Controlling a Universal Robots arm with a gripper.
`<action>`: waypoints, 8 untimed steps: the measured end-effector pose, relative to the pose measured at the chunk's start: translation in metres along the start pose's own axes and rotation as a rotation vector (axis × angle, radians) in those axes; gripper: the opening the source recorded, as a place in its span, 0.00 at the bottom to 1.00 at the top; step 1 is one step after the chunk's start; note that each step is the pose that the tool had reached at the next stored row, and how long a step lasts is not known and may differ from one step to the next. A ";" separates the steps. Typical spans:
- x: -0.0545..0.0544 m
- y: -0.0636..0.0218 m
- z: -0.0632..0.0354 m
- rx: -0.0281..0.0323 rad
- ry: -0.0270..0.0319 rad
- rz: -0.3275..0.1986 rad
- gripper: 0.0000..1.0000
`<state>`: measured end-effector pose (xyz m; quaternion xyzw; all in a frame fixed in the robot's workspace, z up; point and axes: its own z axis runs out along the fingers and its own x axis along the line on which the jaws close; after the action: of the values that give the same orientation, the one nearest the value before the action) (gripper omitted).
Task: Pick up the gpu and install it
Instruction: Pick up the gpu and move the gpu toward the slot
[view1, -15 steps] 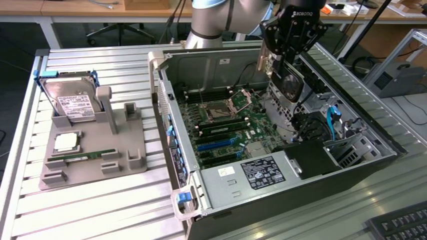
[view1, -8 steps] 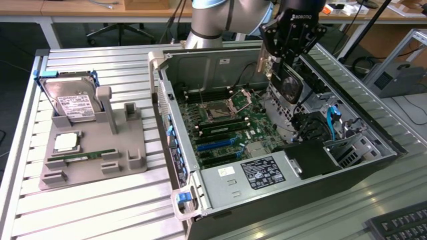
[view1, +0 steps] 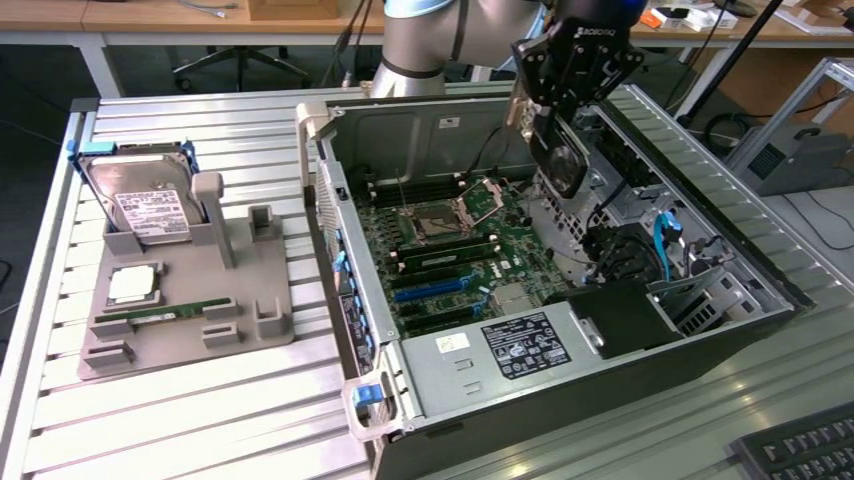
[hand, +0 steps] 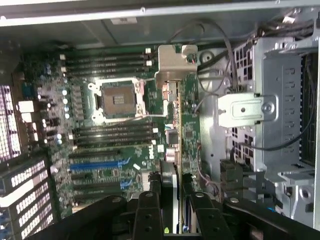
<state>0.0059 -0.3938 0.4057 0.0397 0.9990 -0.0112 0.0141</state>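
Overhead, the gripper (view1: 554, 115) (hand: 172, 197) is clamping the gpu (view1: 563, 165) (hand: 187, 125) between its black fingers (hand: 150, 200), and the card is hanging in the air above the open computer case (view1: 641, 370), over the side of the motherboard (view1: 461, 235) (hand: 110, 145) nearer the drive cage (hand: 280, 100). The card's long axis is running roughly level across the fingers, above the board, leaning slightly in the exterior view. Its silver end bracket (hand: 175, 60) is sitting at the end nearer the top of the wrist view. The black cooler face with its round fan is turning toward the exterior view's left, while the green circuit face is showing edge-on in the wrist view. On the motherboard, a small white Dell mark (hand: 148, 156) is showing just beside the blue slots (hand: 95, 165). A black label (view1: 531, 345) with white print is lying on the power supply, too small to read. Well apart, at the exterior view's left, a hard drive (view1: 147, 205) with a white label is leaning upright in a grey tray (view1: 200, 345), its print being unreadable too, with a narrow green RAM stick (view1: 167, 313) lying in the same tray.
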 end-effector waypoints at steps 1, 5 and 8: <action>0.000 -0.0001 0.0002 -0.0229 0.0018 0.002 0.27; 0.000 -0.0001 0.0004 -0.0393 0.0031 0.002 0.27; 0.000 -0.0001 0.0004 -0.0394 0.0031 0.002 0.27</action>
<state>0.0059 -0.3939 0.4053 0.0406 0.9990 0.0085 0.0133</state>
